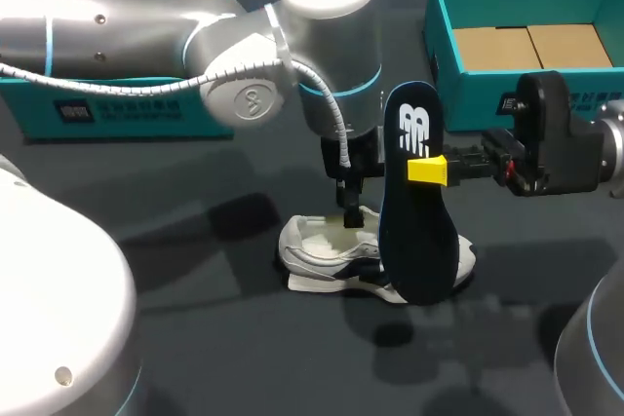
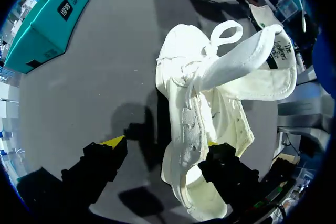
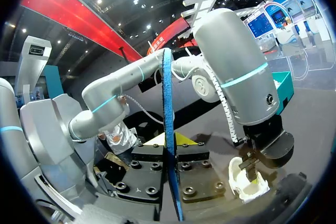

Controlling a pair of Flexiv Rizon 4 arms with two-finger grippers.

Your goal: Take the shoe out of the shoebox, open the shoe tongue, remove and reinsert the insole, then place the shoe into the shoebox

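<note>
My right hand (image 1: 429, 170) is clamped on the insole (image 1: 417, 241), held upright over the front of the shoe (image 1: 317, 250). The shoe lies on the desk (image 1: 195, 338), well apart from the shoebox (image 1: 478, 99). My left hand (image 1: 351, 211) is spread, one finger in the shoe's opening and the other outside, clear of it. Likely fault: the insole snags on the tongue and buckles, or the lightly pinned shoe skids.

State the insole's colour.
The insole is dark navy with a white logo; head view shows it best.
</note>
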